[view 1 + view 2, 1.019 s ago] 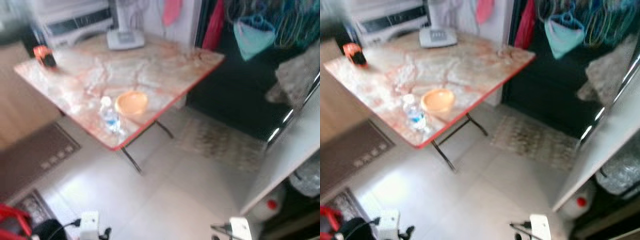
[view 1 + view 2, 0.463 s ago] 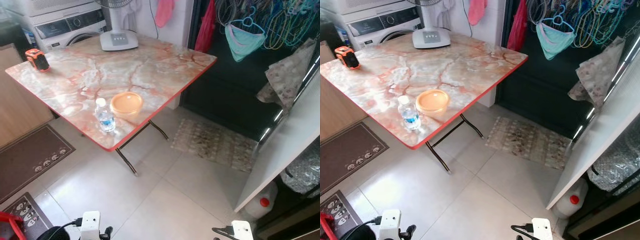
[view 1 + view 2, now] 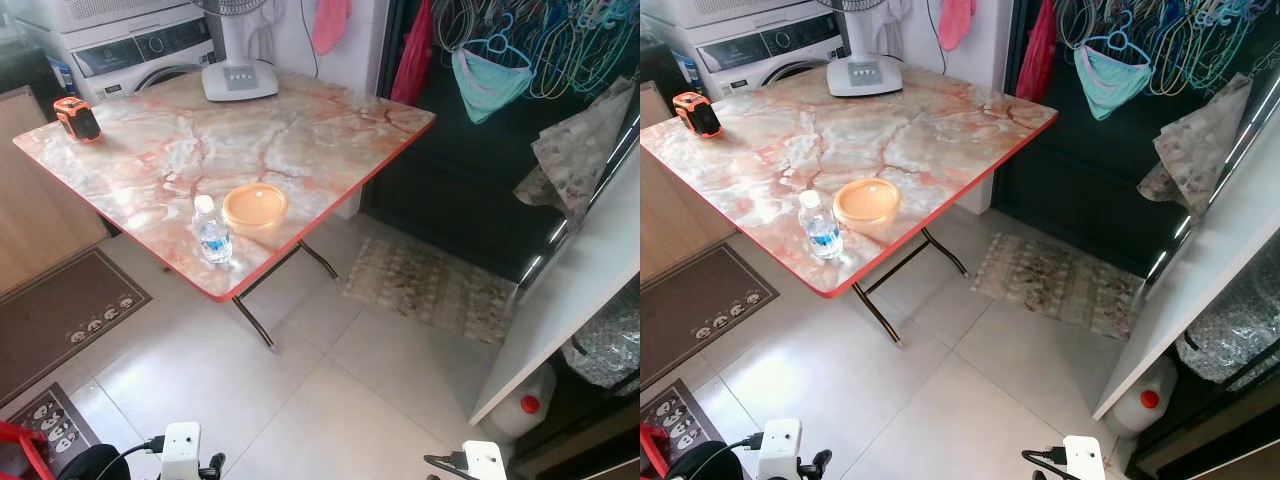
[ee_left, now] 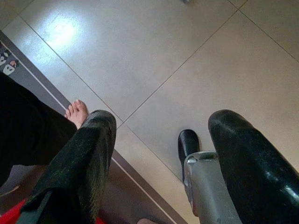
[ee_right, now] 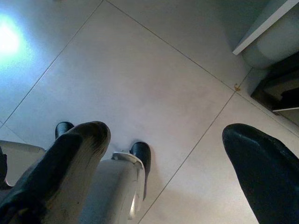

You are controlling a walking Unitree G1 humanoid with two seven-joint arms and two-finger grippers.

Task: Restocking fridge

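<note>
Item: you are now getting a sharp, steady head view where a second ago it was blurred and swinging; the robot is likely settling to face the marble-patterned folding table with red edging [image 3: 300, 130].

Item: small clear plastic water bottle with white cap and blue label [image 3: 211, 231], standing upright near the table's front edge, at 8 o'clock just beside the shallow round orange dish [image 3: 255, 205].

Item: left gripper [image 4: 159, 154] and right gripper [image 5: 163, 158] are hanging over floor tiles, fingers spread wide, holding nothing.
</note>
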